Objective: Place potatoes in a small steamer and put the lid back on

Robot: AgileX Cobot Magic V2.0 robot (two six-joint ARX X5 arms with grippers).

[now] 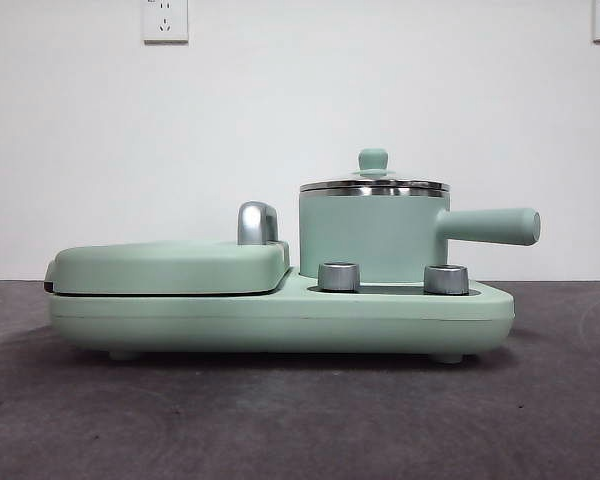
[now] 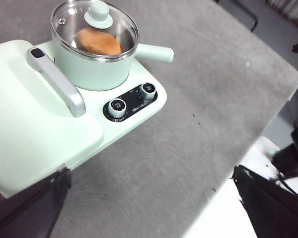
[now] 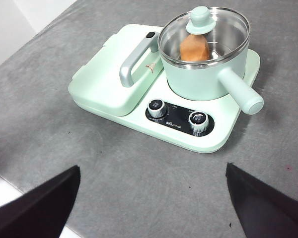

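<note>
The small mint-green steamer stands on the right half of the cooker base, its side handle pointing right. The glass lid with its green knob sits on the pot's rim. The orange-brown potato lies inside the pot under the lid, and it also shows in the right wrist view. My left gripper is open and empty, well back from the cooker above the table. My right gripper is open and empty, also back from the cooker. Neither arm shows in the front view.
The flat mint-green griddle cover with its chrome handle fills the left half of the base. Two metal dials sit at the front of the base. The grey table's edge shows in the left wrist view.
</note>
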